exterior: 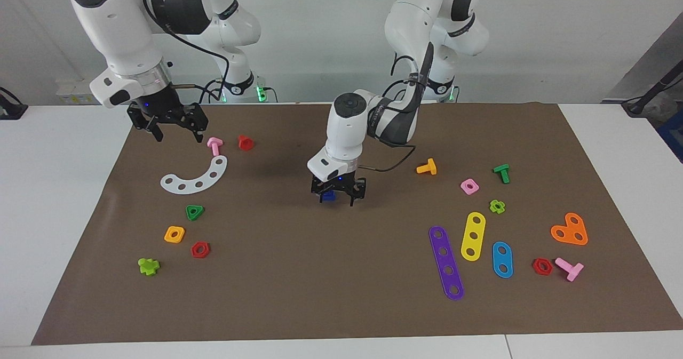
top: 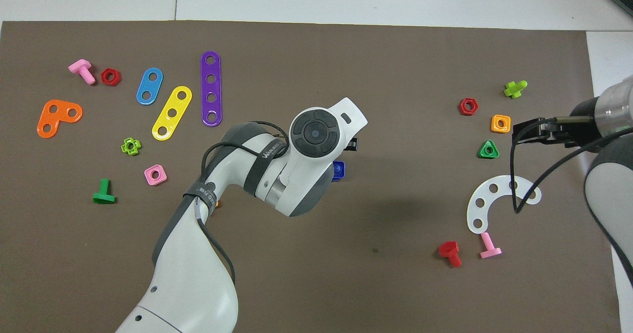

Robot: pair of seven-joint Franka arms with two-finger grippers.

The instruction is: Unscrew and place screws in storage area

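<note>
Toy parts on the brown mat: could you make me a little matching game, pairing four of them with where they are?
Things:
1. dark-blue bolt
2. white curved strip
3. purple strip
4. orange heart-shaped plate

Places:
A. at the left arm's end of the mat, beside a red nut
B. beside the yellow strip
C. between the left gripper fingers, mid-mat
D. beneath the raised right gripper

Pairs: 1-C, 2-D, 3-B, 4-A

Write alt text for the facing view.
The left gripper is low over the brown mat's middle with a dark-blue bolt between its fingers; the right gripper waits above a white curved strip.
</note>
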